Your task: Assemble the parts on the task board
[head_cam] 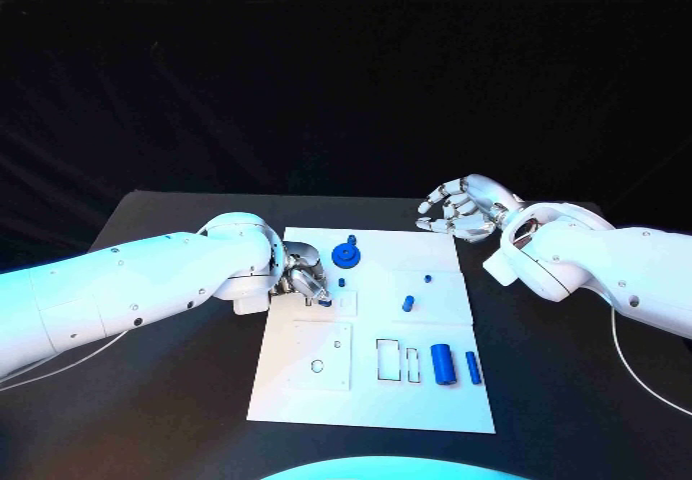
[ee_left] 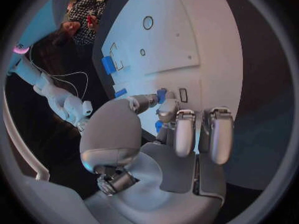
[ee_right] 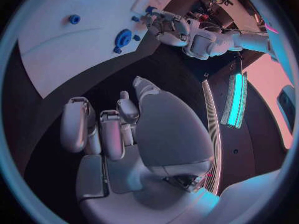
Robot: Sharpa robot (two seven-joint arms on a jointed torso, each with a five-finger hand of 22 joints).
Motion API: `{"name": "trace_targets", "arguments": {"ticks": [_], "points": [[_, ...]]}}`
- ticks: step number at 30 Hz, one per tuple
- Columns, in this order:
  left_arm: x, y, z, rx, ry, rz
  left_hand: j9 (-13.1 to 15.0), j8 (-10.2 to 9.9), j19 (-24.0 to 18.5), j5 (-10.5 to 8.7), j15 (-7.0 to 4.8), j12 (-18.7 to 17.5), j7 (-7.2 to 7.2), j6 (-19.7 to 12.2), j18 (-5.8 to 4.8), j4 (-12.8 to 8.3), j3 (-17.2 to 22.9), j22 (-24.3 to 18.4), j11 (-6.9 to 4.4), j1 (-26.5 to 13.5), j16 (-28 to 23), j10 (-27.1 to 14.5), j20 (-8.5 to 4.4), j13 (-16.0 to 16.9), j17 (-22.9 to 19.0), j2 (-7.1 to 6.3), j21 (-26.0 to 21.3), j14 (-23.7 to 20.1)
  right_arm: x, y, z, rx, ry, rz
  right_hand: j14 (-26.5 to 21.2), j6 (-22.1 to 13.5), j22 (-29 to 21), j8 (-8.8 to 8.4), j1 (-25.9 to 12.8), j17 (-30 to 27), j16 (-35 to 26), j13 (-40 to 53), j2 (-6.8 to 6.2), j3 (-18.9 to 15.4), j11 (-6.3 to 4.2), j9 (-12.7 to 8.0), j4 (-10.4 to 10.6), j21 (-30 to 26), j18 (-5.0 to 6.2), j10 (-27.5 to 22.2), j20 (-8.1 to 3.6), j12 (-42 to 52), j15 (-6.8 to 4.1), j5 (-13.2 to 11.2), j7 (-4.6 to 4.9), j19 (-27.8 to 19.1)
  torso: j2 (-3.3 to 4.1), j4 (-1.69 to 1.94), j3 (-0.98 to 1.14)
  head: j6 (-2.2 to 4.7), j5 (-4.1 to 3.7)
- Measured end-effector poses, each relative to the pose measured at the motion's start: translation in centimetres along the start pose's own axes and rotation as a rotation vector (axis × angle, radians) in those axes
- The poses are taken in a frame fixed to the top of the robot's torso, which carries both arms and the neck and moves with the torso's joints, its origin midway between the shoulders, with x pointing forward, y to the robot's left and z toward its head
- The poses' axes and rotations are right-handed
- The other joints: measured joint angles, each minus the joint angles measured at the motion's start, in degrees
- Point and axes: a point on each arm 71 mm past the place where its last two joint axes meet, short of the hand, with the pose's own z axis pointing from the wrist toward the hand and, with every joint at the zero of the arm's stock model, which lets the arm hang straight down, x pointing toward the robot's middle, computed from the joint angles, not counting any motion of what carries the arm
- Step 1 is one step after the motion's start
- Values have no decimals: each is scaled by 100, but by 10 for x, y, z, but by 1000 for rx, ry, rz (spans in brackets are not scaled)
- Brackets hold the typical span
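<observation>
Clearly visible on task board: two blue cylinders side by side near front, one round gear at far edge. Left hand pinching small blue part over board's left side. Right hand off far right corner, fingers curled, holding nothing.

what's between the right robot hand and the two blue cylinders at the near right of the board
Small blue pegs. The right robot hand hovers off the white board's far right corner; between it and the cylinders lie only small blue pegs, low on the board.
</observation>
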Motion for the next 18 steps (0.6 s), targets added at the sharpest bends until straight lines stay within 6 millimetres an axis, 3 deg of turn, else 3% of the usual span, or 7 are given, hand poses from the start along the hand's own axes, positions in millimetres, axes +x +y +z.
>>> {"name": "trace_targets", "arguments": {"ticks": [18], "points": [[-2,-1,5,-6,23,-15,19,51,0,88,-21,0,-16,88,0,0,0,5,-29,-189,-23,34,0,10,-1,74,0,-21,0,0,0,-1,1,0,0,0,-1,0,-2,4,0,0,-2,16,0,0,17,2,0,0,0,0,0,0,0,0,2,-2,3,-19,-14]]}}
